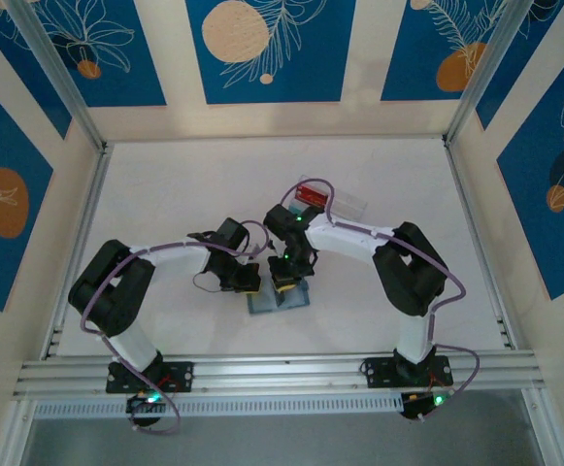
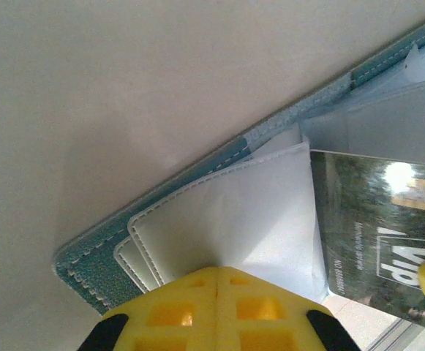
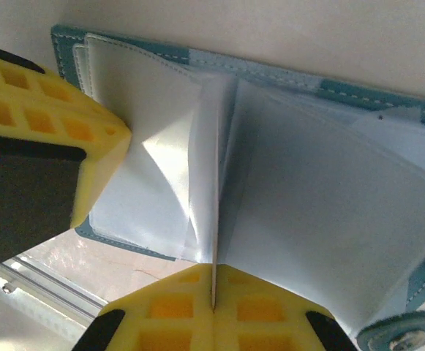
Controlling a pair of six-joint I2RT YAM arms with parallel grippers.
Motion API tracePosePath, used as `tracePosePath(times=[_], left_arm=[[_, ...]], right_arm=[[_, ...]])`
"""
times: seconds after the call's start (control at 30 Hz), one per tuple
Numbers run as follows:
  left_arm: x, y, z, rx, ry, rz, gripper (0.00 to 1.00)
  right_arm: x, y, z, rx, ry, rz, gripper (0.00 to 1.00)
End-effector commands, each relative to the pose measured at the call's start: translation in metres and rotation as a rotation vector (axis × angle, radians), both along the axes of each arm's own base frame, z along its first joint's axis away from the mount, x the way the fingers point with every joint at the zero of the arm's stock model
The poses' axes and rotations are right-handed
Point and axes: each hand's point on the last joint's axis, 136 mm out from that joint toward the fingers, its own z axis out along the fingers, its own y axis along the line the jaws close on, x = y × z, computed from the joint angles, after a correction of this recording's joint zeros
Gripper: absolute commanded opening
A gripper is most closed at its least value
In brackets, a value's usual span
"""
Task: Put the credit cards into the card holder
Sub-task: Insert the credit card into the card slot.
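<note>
The blue-grey card holder [image 1: 292,300] lies open on the table between both arms; its teal stitched edge [image 2: 95,257] and pale inner leaves [image 3: 329,234] fill the wrist views, with the snap stud [image 3: 406,341] at one corner. My left gripper [image 2: 218,281] is shut, pressing on a white inner leaf with its tips. My right gripper [image 3: 213,292] is shut on a dark credit card, seen edge-on [image 3: 214,241] standing between the leaves. The card's dark face with "VIP" lettering [image 2: 373,219] shows in the left wrist view. Both grippers [image 1: 249,280] [image 1: 284,276] sit over the holder.
A clear plastic tray [image 1: 348,203] stands behind the right arm, with a red card [image 1: 311,193] at its left end. An aluminium rail [image 1: 282,371] runs along the near edge. Frame posts and patterned walls close in the table's sides.
</note>
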Motion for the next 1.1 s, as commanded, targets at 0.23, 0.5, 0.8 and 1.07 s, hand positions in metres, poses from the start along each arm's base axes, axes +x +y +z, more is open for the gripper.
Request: tracePosePath(times=[0.23, 0.5, 0.8, 1.07], left_arm=[[-0.010, 0.019, -0.016, 0.079, 0.026, -0.005, 0.04], [-0.010, 0.020, -0.017, 0.085, 0.034, -0.005, 0.04], [-0.011, 0.020, -0.017, 0.087, 0.035, -0.004, 0.04], [-0.010, 0.021, -0.016, 0.089, 0.034, -0.003, 0.04]], right_arm=[[0.010, 0.017, 0.029, 0.314, -0.075, -0.093, 0.00], [0.018, 0.014, 0.015, 0.392, -0.087, -0.164, 0.00], [0.020, -0.002, 0.006, 0.413, -0.101, -0.190, 0.00], [0.019, -0.004, -0.003, 0.402, -0.091, -0.196, 0.00]])
